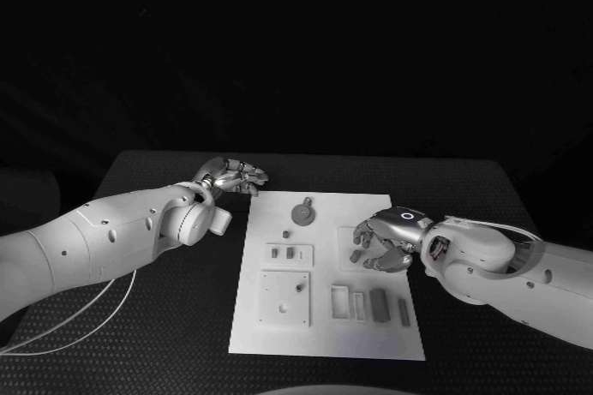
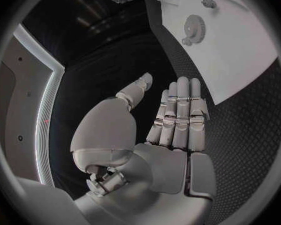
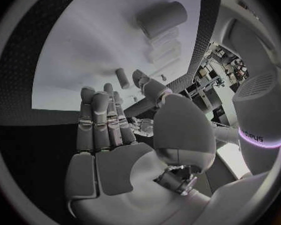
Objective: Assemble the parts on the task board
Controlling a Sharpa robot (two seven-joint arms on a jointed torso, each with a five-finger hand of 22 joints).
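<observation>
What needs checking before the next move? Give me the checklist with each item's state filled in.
1. Left hand free: ok, fingers apart in its wrist view, nothing in them, off the board over the table.
2. Right hand free: ok, open above the board's right side, holding nothing.
3. Task board lying flat on the table: ok.
4. Round geared part within reach: ok, near the board's far edge.
5. Loose parts near the board's front edge: ok, lying apart.
6. Which slot each part fits: cannot tell.
</observation>
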